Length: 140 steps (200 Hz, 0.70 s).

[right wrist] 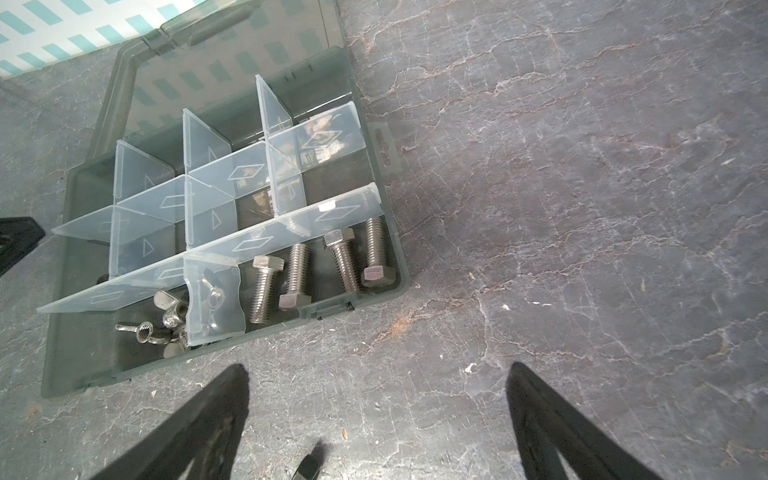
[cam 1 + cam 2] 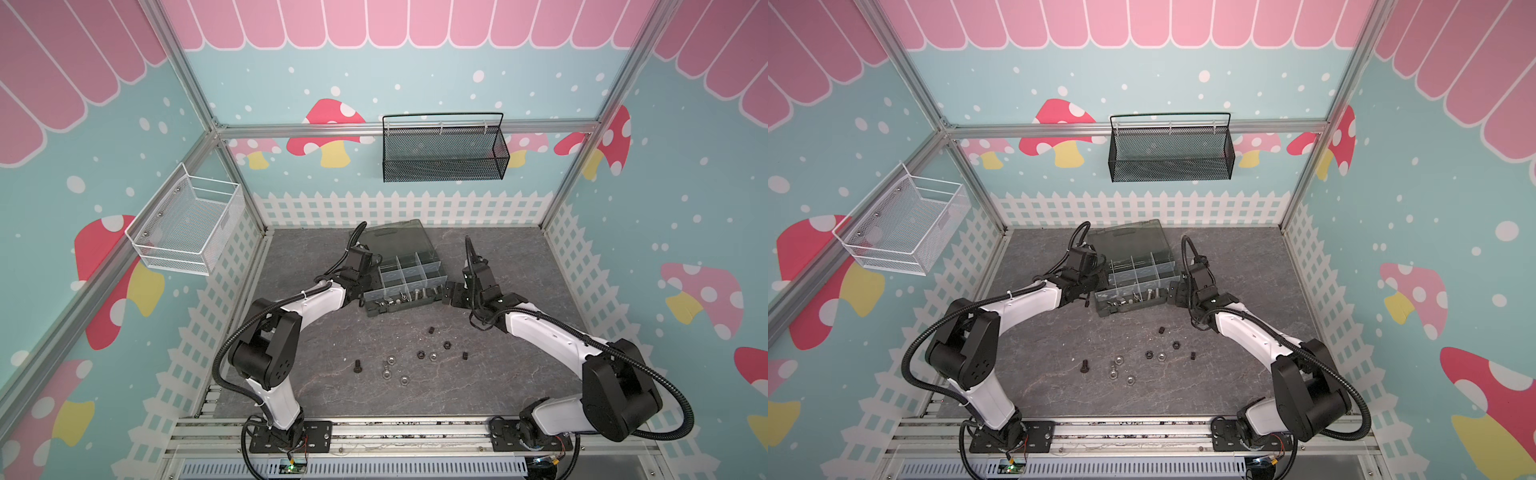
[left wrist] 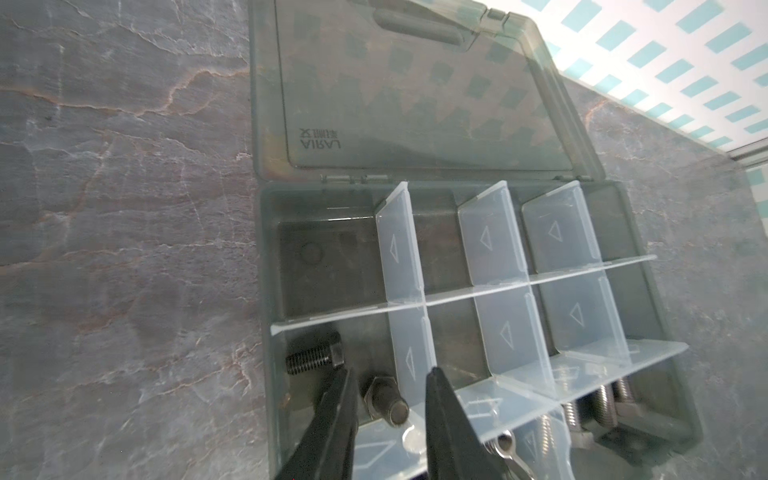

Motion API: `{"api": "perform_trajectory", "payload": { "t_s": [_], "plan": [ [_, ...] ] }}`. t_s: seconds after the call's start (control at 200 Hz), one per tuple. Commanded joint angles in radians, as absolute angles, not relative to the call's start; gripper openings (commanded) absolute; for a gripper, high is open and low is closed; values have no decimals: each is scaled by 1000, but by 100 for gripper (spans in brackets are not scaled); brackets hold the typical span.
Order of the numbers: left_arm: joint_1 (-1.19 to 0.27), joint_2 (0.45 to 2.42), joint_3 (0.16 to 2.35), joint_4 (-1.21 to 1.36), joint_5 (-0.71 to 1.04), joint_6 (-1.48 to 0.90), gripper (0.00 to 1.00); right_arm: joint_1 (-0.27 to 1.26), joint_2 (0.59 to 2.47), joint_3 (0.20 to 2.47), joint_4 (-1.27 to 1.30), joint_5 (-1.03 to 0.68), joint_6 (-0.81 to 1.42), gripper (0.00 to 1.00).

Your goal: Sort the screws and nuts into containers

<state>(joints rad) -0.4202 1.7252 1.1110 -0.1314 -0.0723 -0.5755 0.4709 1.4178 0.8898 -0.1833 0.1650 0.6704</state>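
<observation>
- Placement is judged the step in hand: the organiser box lies open mid-table with its lid tipped back. The left gripper is poised over the middle-row end compartment on its own side.
- Its jaws are parted, and a black screw is seen between them on the compartment floor, apparently free of them, though the view is too tight for certainty. A second black screw lies beside it.
- The right gripper is spread wide and empty, just beside the box's other end.
- Next, a lift clear of the dividers is called for, then a narrow pinch on the loose black screw or the nuts scattered well in front of the box.
- The room is walled with mushroom-and-fence print; a black mesh basket and a white wire basket are hung there.
- The surface is a dark, veined slab, flat and matte.
</observation>
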Motion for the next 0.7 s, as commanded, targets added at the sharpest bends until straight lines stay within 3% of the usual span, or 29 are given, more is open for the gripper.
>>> {"api": "perform_trajectory", "payload": {
  "t_s": [0.0,0.305,0.695],
  "plan": [
    [-416,1626,1059,-162,-59,-597,33,468,1424,913,-198,173,684,98],
    [-442,1366,880,-361,-78,-621,44,468,1432,915,-202,177,695,98],
    [-580,1164,676,-559,-72,-774,46,468,1454,908,-200,166,716,98]
  ]
}}
